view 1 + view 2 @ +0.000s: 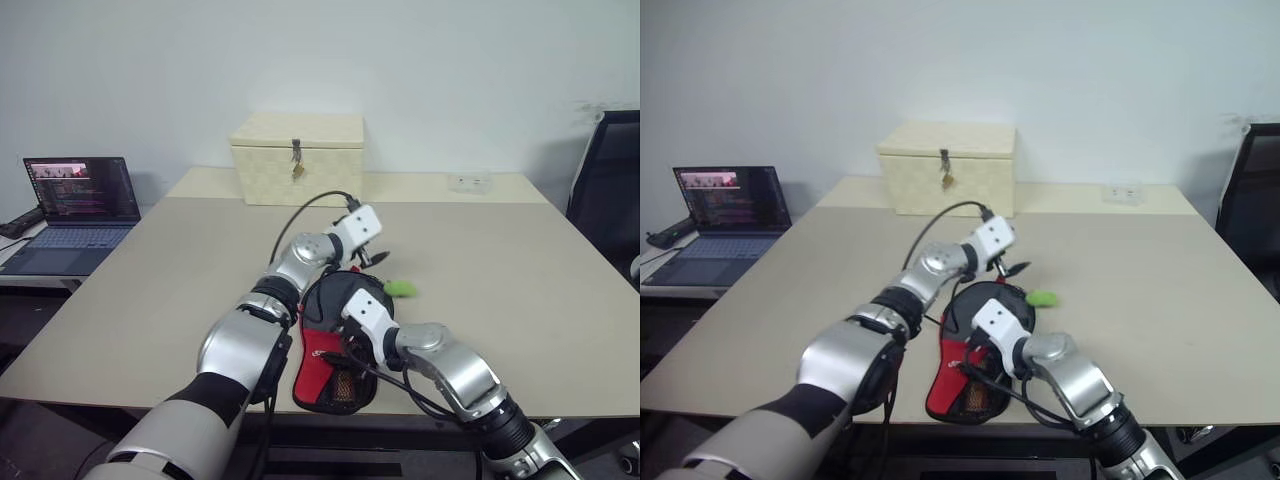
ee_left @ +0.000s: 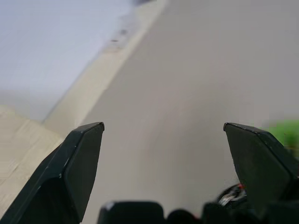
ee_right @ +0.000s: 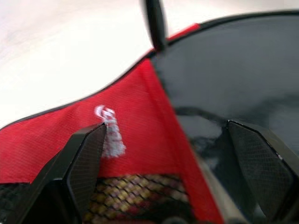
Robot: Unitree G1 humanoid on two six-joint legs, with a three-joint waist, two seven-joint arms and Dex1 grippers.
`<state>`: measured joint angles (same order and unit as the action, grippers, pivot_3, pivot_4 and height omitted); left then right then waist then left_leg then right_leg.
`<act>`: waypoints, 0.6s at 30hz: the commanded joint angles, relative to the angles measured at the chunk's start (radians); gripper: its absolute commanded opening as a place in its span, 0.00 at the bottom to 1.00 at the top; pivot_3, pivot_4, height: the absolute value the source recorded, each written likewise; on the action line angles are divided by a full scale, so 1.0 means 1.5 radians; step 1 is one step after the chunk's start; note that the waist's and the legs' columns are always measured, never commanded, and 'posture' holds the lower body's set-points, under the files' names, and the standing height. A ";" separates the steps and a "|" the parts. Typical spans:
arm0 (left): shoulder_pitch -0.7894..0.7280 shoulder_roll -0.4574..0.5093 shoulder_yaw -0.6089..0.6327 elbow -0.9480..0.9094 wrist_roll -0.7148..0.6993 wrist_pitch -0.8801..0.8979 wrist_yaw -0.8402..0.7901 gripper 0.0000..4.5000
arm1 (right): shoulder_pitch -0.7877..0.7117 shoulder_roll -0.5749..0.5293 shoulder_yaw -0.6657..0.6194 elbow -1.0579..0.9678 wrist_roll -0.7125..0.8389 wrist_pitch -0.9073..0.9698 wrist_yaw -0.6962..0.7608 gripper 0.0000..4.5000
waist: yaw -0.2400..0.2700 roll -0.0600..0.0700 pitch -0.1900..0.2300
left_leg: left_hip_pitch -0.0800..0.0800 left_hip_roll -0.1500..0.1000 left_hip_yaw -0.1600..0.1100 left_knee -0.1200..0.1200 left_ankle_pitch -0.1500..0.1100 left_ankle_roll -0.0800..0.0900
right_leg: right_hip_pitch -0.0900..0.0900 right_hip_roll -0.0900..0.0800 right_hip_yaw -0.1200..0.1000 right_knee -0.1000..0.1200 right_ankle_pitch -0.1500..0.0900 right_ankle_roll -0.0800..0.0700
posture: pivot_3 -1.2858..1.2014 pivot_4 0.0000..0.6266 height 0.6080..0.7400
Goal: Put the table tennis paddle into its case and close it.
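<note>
You have the case (image 1: 330,365) lying on the table (image 1: 520,290) at its near edge, about midway along it, red section with the mesh pocket toward the edge and black round part pointing to the far side. Whether the table tennis paddle sits inside cannot be told: the arms cover the black part and no handle or rubber face can be made out. In the right wrist view the case's red cloth carries a small white printed mark (image 3: 111,133), too smeared to read, and a black cord (image 3: 155,23) rises from the seam where red meets black. Your right gripper (image 3: 166,154) hangs just above that seam with its jaws spread wide, holding nothing. Your left gripper (image 2: 163,154) is also spread wide and empty, held above the table just past the case's far end, beside a small green object (image 1: 401,289) that lies on the table there. At the table's far edge stands a cream woven box (image 1: 298,158), lid down, with a metal latch (image 1: 296,160) hanging at its front. A laptop (image 1: 72,212) stands open on a separate low desk off the table's left side, its screen text too small to read.
</note>
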<state>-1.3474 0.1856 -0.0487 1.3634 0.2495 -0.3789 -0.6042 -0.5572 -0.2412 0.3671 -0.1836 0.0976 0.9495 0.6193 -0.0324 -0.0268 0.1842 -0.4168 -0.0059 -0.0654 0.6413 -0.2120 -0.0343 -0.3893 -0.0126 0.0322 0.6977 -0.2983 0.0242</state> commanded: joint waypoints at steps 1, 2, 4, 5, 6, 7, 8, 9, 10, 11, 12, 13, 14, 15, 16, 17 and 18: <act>-0.022 0.029 0.054 -0.042 -0.065 0.002 -0.028 0.99 | -0.007 -0.019 -0.029 -0.059 0.033 0.041 0.012 1.00 | 0.000 0.000 0.000 | 0.000 0.000 0.000 0.000 0.000 0.000 | 0.000 0.000 0.000 0.000 0.000 0.000 | 0.52 0.24 1.00; -0.019 0.037 0.071 -0.047 -0.087 0.010 -0.047 0.99 | -0.007 -0.027 -0.034 -0.073 0.040 0.050 0.015 1.00 | 0.000 0.000 0.000 | 0.000 0.000 0.000 0.000 0.000 0.000 | 0.000 0.000 0.000 0.000 0.000 0.000 | 0.52 0.24 1.00; 0.002 0.053 0.092 -0.062 -0.119 0.017 -0.103 0.99 | -0.009 -0.042 -0.047 -0.100 0.058 0.067 0.021 1.00 | 0.000 0.000 0.000 | 0.000 0.000 -0.001 0.000 0.000 0.000 | 0.000 0.000 0.000 0.000 0.000 0.000 | 0.52 0.24 1.00; 0.015 0.061 0.105 -0.069 -0.140 0.028 -0.137 0.99 | -0.012 -0.049 -0.057 -0.110 0.067 0.073 0.023 1.00 | -0.001 0.000 0.000 | -0.001 0.000 -0.001 0.000 0.000 0.000 | 0.000 0.000 0.000 0.000 0.000 0.000 | 0.52 0.24 1.00; 0.026 0.066 0.116 -0.075 -0.158 0.037 -0.165 0.99 | -0.015 -0.055 -0.064 -0.116 0.073 0.076 0.024 1.00 | -0.001 0.000 0.000 | 0.000 0.000 -0.001 0.000 0.000 0.000 | 0.000 0.000 0.000 0.000 0.000 0.000 | 0.52 0.24 1.00; 0.038 0.070 0.129 -0.085 -0.181 0.051 -0.202 0.99 | -0.020 -0.063 -0.076 -0.123 0.080 0.079 0.024 1.00 | -0.001 0.000 0.000 | 0.000 0.000 -0.001 0.000 0.000 0.000 | 0.000 0.000 0.000 0.000 0.000 0.000 | 0.52 0.24 1.00; 0.052 0.077 0.137 -0.095 -0.198 0.064 -0.231 0.99 | -0.025 -0.074 -0.091 -0.130 0.086 0.081 0.026 1.00 | -0.001 0.000 0.000 | 0.000 0.000 -0.001 0.000 0.000 0.000 | 0.000 0.000 0.000 0.000 0.000 0.000 | 0.52 0.24 1.00; 0.063 0.081 0.141 -0.104 -0.208 0.072 -0.248 0.99 | -0.029 -0.086 -0.102 -0.135 0.091 0.083 0.028 1.00 | -0.001 0.000 0.000 | 0.000 0.000 -0.001 0.000 0.000 0.000 | 0.000 0.000 0.000 0.000 0.000 0.000 | 0.52 0.24 1.00; 0.077 0.087 0.143 -0.115 -0.216 0.083 -0.266 0.99 | -0.032 -0.102 -0.113 -0.140 0.096 0.083 0.031 1.00 | -0.001 0.000 0.000 | 0.000 0.000 -0.001 0.000 0.000 0.000 | 0.000 0.000 0.000 0.000 0.000 0.000 | 0.52 0.24 1.00; 0.091 0.091 0.142 -0.125 -0.222 0.091 -0.282 0.99 | -0.033 -0.120 -0.123 -0.144 0.101 0.083 0.036 1.00 | -0.001 0.000 0.000 | 0.000 0.000 -0.001 0.000 0.000 0.000 | 0.000 0.000 0.000 0.000 0.000 0.000 | 0.52 0.24 1.00; 0.106 0.095 0.140 -0.137 -0.227 0.097 -0.298 0.99 | -0.033 -0.143 -0.131 -0.148 0.107 0.081 0.046 1.00 | -0.001 0.000 0.000 | 0.000 0.000 -0.001 0.000 0.000 0.000 | 0.000 0.000 0.000 0.000 0.000 0.000 | 0.52 0.24 1.00; 0.125 0.098 0.136 -0.153 -0.232 0.105 -0.318 0.99 | -0.033 -0.172 -0.140 -0.154 0.114 0.077 0.062 1.00 | -0.001 0.000 0.000 | 0.000 0.000 -0.001 0.000 0.000 0.000 | 0.000 0.000 0.000 0.000 0.000 0.000 | 0.52 0.24 1.00; 0.141 0.100 0.131 -0.165 -0.237 0.115 -0.334 0.99 | -0.034 -0.198 -0.146 -0.156 0.119 0.070 0.076 1.00 | -0.001 0.000 0.001 | 0.000 0.000 -0.001 0.000 0.000 0.000 | 0.000 0.000 0.000 0.000 0.000 0.000 | 0.52 0.24 1.00; 0.157 0.101 0.124 -0.178 -0.236 0.122 -0.343 0.99 | -0.037 -0.221 -0.150 -0.154 0.120 0.060 0.086 1.00 | -0.001 0.000 0.001 | -0.001 0.000 -0.001 0.000 0.000 0.000 | 0.000 0.000 0.000 0.000 0.000 0.000 | 0.52 0.24 1.00; 0.172 0.101 0.117 -0.190 -0.235 0.128 -0.350 0.99 | -0.041 -0.240 -0.152 -0.148 0.120 0.050 0.092 1.00 | -0.001 0.000 0.001 | -0.001 0.000 -0.001 0.000 0.000 0.000 | 0.000 -0.001 0.000 0.000 0.000 0.000 | 0.52 0.24 1.00; 0.181 0.100 0.113 -0.199 -0.233 0.133 -0.352 0.99 | -0.044 -0.251 -0.153 -0.142 0.121 0.042 0.095 1.00 | 0.000 0.000 0.001 | -0.001 0.000 -0.001 0.000 0.000 0.000 | 0.000 -0.001 0.000 -0.001 0.000 0.000 | 0.52 0.24 1.00; 0.196 0.100 0.104 -0.210 -0.228 0.135 -0.362 0.99 | -0.048 -0.265 -0.154 -0.130 0.115 0.027 0.097 1.00 | 0.000 0.000 0.001 | 0.000 0.000 -0.001 0.000 0.000 0.000 | 0.000 -0.001 0.000 0.000 0.000 0.000 | 0.52 0.24 1.00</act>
<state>-1.0512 0.3330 0.1199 1.1046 -0.0811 -0.1793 -1.1267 -0.6034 -0.6265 0.1620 -0.3672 0.2652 1.0335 0.7500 -0.0332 -0.0262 0.1851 -0.4173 -0.0057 -0.0671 0.6411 -0.2122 -0.0338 -0.3897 -0.0135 0.0327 0.6972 -0.2988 0.0246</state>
